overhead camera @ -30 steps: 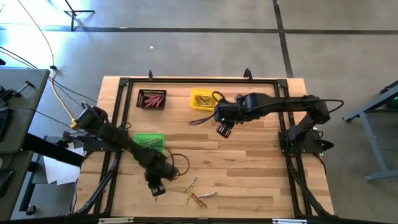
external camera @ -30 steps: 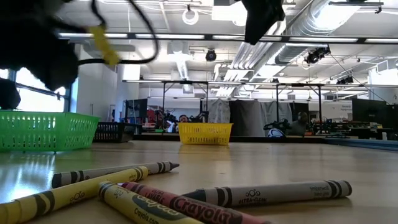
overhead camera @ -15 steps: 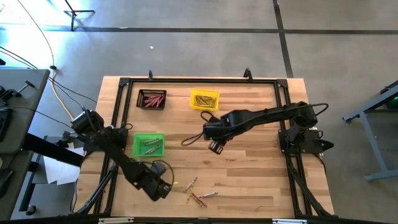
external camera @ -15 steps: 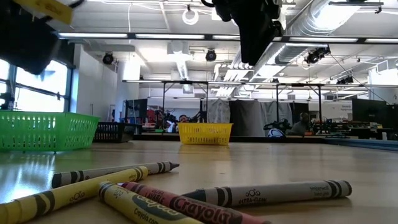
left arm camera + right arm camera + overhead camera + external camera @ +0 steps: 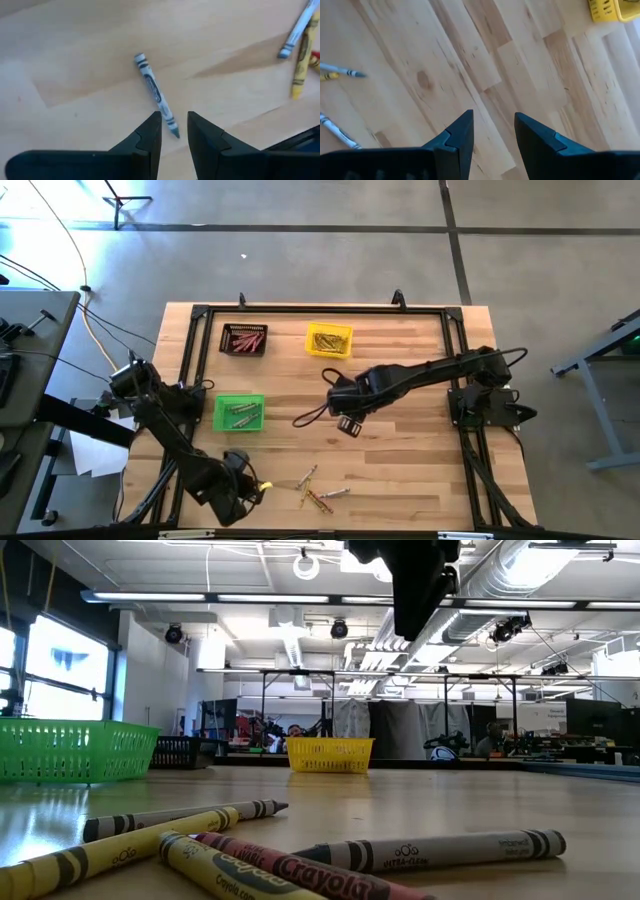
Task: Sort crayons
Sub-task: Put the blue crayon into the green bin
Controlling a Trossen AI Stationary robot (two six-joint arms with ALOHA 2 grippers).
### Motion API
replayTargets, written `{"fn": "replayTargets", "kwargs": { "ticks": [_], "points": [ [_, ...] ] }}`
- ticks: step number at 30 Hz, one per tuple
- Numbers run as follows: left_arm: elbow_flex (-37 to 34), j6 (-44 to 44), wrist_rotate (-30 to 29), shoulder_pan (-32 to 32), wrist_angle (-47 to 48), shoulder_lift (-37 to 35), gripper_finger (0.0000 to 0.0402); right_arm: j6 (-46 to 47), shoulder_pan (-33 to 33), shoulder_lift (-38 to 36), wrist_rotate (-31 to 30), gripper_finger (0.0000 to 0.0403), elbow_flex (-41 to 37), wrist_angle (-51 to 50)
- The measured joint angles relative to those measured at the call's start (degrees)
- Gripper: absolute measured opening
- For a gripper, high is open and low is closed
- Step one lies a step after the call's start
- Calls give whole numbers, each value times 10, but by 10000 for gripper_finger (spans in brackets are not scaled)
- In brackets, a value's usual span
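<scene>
Several loose crayons [image 5: 316,488] lie flat on the wood near the table's front edge, and show close up in the low view [image 5: 250,860]. My left gripper [image 5: 243,492] hangs just left of them, pointing down. It is open by a narrow gap [image 5: 175,127] above the tip end of a grey crayon [image 5: 154,92], clear of it. My right gripper [image 5: 348,423] hangs open over bare wood at mid-table [image 5: 494,125], also seen at the top of the low view [image 5: 420,600]. More crayons lie in the three bins.
A black bin [image 5: 243,339] with red crayons and a yellow bin [image 5: 329,339] stand at the far side. A green bin [image 5: 239,412] stands at mid-left. A black frame [image 5: 455,380] runs round the tabletop. Bare wood lies between the bins and the loose crayons.
My left arm has swung toward the table's near left corner and its wrist has rolled; the gripper has left the low view. My right gripper has come from beside the yellow bin toward the near edge and sunk lower over mid-table. The crayons have stayed put.
</scene>
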State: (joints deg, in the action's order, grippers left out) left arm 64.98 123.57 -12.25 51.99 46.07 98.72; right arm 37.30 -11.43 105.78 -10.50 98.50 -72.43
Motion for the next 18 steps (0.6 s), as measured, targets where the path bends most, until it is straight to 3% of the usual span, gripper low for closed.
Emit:
{"fn": "replayTargets", "kwargs": {
  "ticks": [7,18],
  "points": [
    [13,52,18,-8,17,0,78,-63,-3,0,-2,129,0,-2],
    [13,54,47,-42,13,0,78,-140,-3,0,-11,129,0,-2]
  ]
}}
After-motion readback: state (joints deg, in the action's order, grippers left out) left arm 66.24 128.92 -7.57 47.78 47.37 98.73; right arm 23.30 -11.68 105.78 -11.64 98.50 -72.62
